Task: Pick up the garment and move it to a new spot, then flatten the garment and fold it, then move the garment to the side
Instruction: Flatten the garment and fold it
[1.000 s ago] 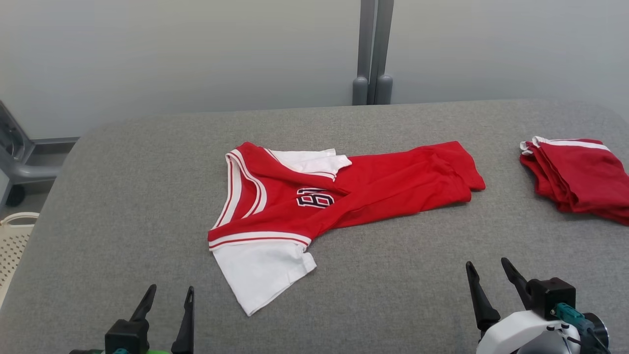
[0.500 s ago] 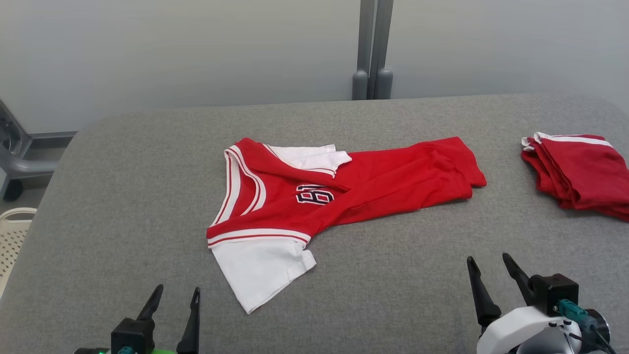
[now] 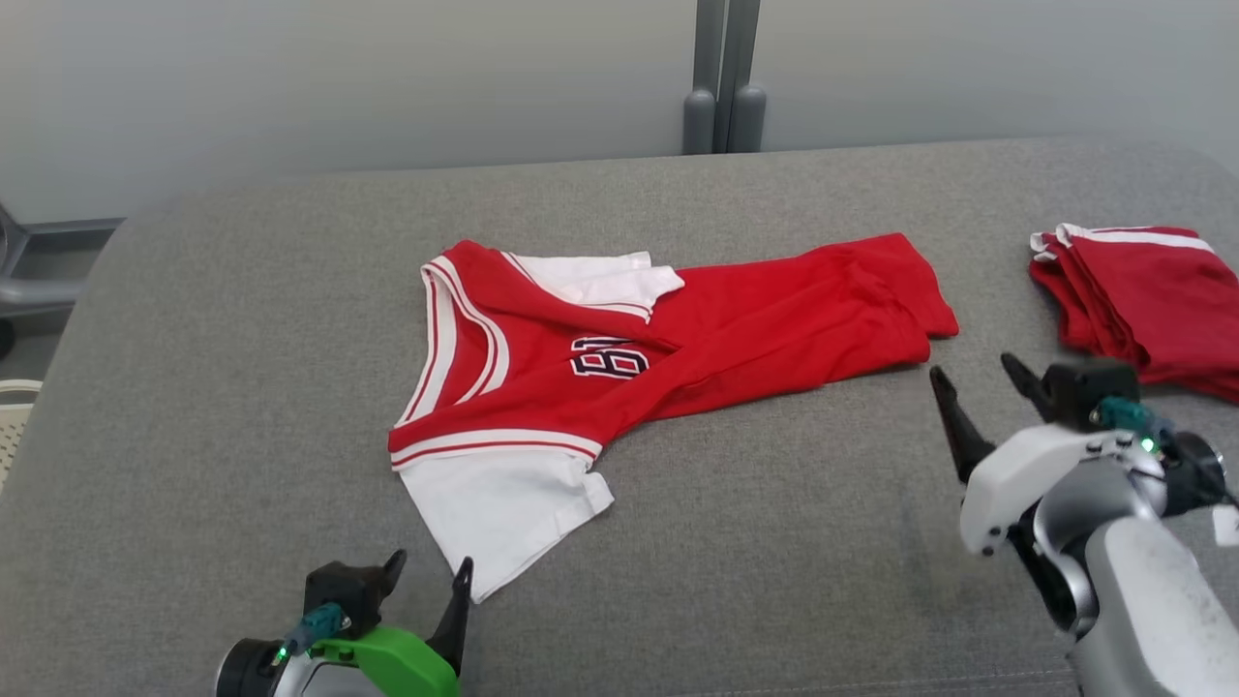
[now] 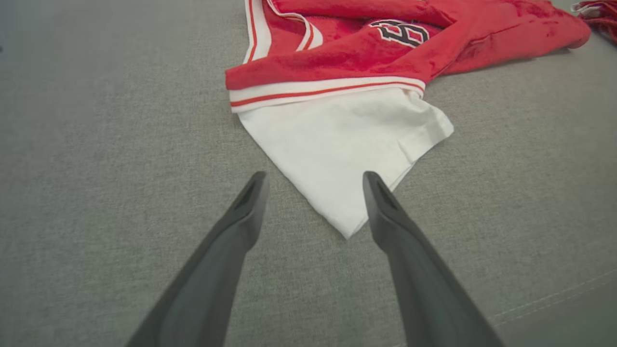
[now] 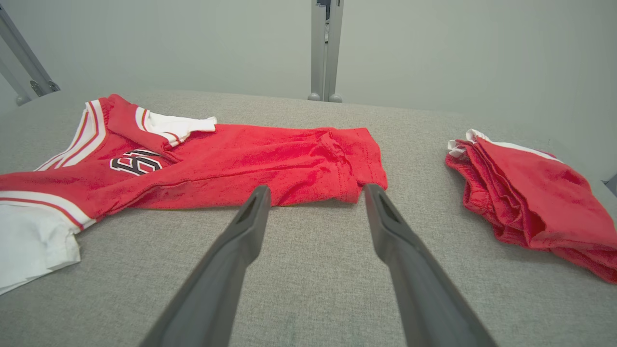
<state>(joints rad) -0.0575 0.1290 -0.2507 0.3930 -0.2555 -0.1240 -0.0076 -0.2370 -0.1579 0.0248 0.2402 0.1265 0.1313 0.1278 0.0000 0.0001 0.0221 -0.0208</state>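
The garment (image 3: 736,329) is a red jersey with white sleeves and a dark number, lying crumpled across the middle of the grey table (image 3: 242,339). My left gripper (image 3: 431,564) is open at the near edge, its fingertips straddling the tip of the near white sleeve (image 4: 337,144); in the left wrist view, the left gripper (image 4: 314,179) holds nothing. My right gripper (image 3: 973,368) is open just short of the jersey's red hem end (image 5: 356,164). In the right wrist view, the right gripper (image 5: 316,189) is empty, with the garment (image 5: 250,164) beyond it.
A folded red and white garment (image 3: 1142,310) lies at the table's right edge, also right of the right fingers (image 5: 530,193). A grey post (image 3: 721,77) stands behind the table. A white basket (image 3: 10,426) and a grey frame (image 3: 39,290) sit off the left edge.
Both arms have reached forward: the left gripper up to the white sleeve's tip, the right gripper up toward the red hem. The head camera has shifted. The garment lies as before.
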